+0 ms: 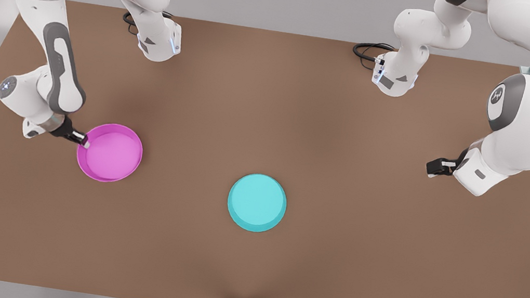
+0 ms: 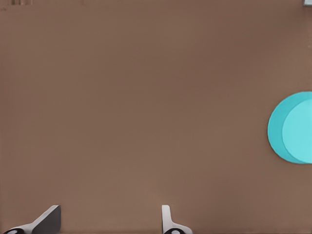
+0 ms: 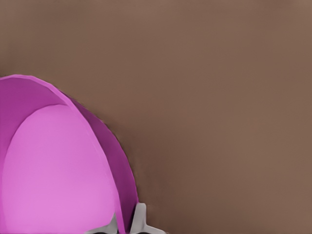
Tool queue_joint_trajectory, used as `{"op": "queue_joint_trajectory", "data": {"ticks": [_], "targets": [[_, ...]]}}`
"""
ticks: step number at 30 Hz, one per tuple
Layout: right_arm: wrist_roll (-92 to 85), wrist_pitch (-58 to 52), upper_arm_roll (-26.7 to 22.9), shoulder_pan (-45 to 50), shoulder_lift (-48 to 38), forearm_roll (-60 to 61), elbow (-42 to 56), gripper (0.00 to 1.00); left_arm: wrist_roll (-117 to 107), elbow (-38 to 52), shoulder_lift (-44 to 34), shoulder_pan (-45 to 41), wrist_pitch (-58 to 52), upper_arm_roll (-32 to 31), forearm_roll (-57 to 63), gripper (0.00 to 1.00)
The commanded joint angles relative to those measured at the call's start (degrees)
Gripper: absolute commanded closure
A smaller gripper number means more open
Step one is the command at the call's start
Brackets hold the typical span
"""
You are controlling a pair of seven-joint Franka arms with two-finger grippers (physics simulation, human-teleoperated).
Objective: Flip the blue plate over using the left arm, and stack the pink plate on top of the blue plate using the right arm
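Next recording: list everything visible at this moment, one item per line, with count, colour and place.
pink plate: one, magenta, rim up, on the front view's left.
blue plate: one, turquoise, flat underside up, near the table's middle, apart from the pink plate.
table: one, brown, under everything.
cables: two, black, by the arm bases at the far edge.
right gripper: one, black, shut on the pink plate's rim.
left gripper: one, black, open, waiting above bare table on the front view's right.

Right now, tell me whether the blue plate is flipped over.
Flipped: the blue plate lies rim-down on the table, its flat plain underside facing up.
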Motion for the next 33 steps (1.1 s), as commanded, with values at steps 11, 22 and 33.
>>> {"op": "queue_joint_trajectory", "data": {"ticks": [11, 22, 33], "targets": [[9.56, 0.96, 11.54, 16.76, 17.71, 13.49, 31.69, 0.79, 5.31, -0.06, 0.04, 0.00, -0.17, -0.01, 0.05, 0.00], [38.31, 9.31, 2.57, 42.25, 19.29, 12.96, 31.17, 0.79, 4.96, -0.06, -0.32, -0.44, -1.67, -0.53, 0.05, 0.00], [39.45, 9.22, -1.56, 48.05, 20.43, 12.87, 30.91, 0.00, 4.96, -0.06, -0.14, -0.70, -1.67, -0.53, 0.40, 0.00]]}}
